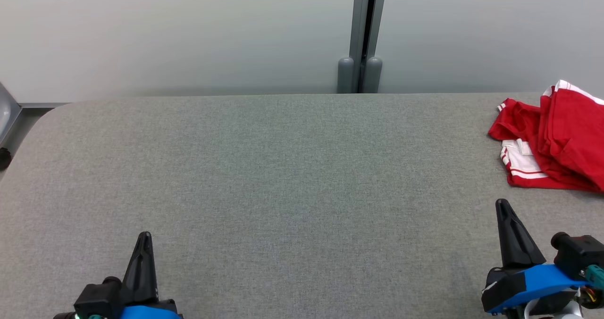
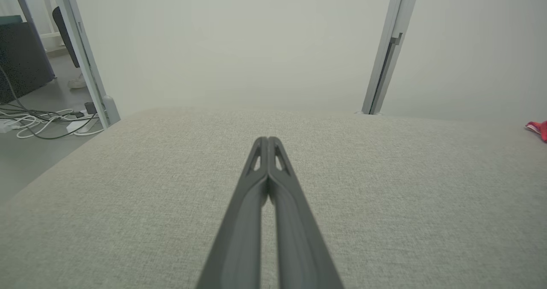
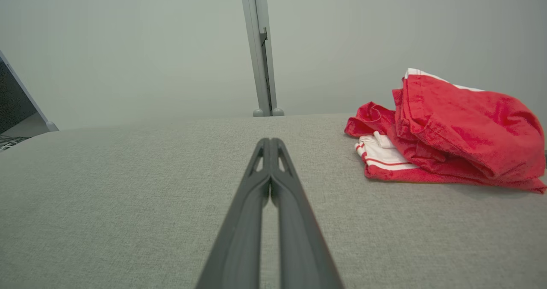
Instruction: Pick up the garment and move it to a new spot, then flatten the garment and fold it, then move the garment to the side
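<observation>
Garment [image 1: 564,137]: red with white stripes, loosely folded in a bundle at the far right of the grey table [image 1: 283,177], touched by neither arm.
Left gripper [image 1: 144,236]: fingers pressed together, holding nothing, at the table's near left.
Right gripper [image 1: 501,203]: fingers pressed together, empty, near the garment but apart from it.

Grey fabric table [image 1: 283,168], metal post [image 1: 362,36] in bkgd, floor cables [image 2: 30,120]

The red garment [image 1: 566,135] is cut off by the head view's right edge.
</observation>
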`<state>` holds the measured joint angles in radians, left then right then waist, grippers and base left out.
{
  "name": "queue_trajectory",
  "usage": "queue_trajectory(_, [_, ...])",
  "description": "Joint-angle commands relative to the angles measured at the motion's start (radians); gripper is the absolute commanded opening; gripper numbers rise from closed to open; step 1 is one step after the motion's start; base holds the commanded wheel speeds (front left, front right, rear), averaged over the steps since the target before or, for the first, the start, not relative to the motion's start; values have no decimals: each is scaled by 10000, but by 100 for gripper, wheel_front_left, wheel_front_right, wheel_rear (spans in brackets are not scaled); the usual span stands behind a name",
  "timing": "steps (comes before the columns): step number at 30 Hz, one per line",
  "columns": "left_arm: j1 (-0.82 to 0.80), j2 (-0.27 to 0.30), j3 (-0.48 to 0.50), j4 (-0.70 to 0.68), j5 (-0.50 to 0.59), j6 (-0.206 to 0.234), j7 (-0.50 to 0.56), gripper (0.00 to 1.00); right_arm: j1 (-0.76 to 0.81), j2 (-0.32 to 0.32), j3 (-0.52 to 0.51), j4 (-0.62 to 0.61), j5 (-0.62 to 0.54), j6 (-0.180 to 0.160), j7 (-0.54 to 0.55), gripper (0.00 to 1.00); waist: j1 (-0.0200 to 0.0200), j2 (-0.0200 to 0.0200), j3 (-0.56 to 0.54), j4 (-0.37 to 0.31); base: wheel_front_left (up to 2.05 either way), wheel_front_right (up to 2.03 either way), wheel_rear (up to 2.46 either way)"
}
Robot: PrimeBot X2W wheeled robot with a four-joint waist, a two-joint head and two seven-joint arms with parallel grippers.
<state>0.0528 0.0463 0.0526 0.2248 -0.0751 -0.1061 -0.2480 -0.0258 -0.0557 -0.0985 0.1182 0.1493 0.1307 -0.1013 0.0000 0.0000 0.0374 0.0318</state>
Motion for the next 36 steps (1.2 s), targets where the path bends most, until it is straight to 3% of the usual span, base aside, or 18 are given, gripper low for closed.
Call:
queue_trajectory(1, [-194, 21, 91, -76, -545, -11, 148, 0, -95, -15, -53, -58, 519, 0, 103, 0, 0, 0, -6, -5, 0, 0, 0])
queue_trajectory(36, [-802, 37, 279, -8, -6760, -117, 1576, 0, -432, 12, -77, 448, 6434, 1, 940, 0, 0, 0, -103, -95, 0, 0, 0])
